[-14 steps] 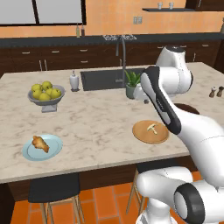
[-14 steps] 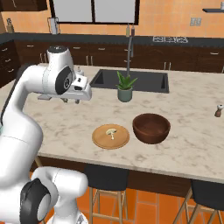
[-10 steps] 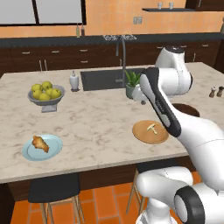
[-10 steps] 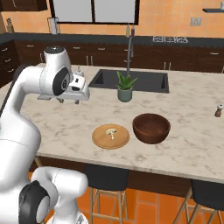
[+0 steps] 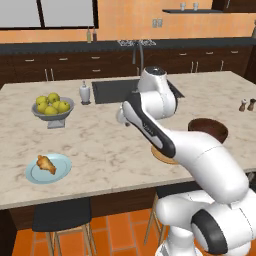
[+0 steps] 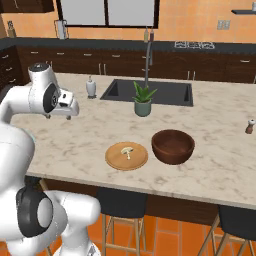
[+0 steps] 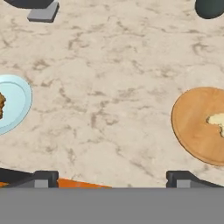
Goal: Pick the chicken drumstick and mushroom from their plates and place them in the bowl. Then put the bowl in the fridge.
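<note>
Fingers (image 7: 112, 177) spread wide, empty, over marble; golden lumpy chicken drumstick (image 5: 47, 163) on glossy blue plate (image 5: 62, 167)

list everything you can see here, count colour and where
chicken drumstick: 1, golden-brown, on the blue plate
blue plate: 1, light blue, counter front left
mushroom: 1, pale beige, on the tan plate
tan plate: 1, tan-orange, counter front, beside the bowl
bowl: 1, dark brown, right of the tan plate
fruit bowl: 1, grey, yellow-green fruit inside
potted plant: 1, green, by the sink
sink: 1, dark, counter back
soap bottle: 1, white, left of the sink
gripper: 1, dark tips, open, above the counter
</note>
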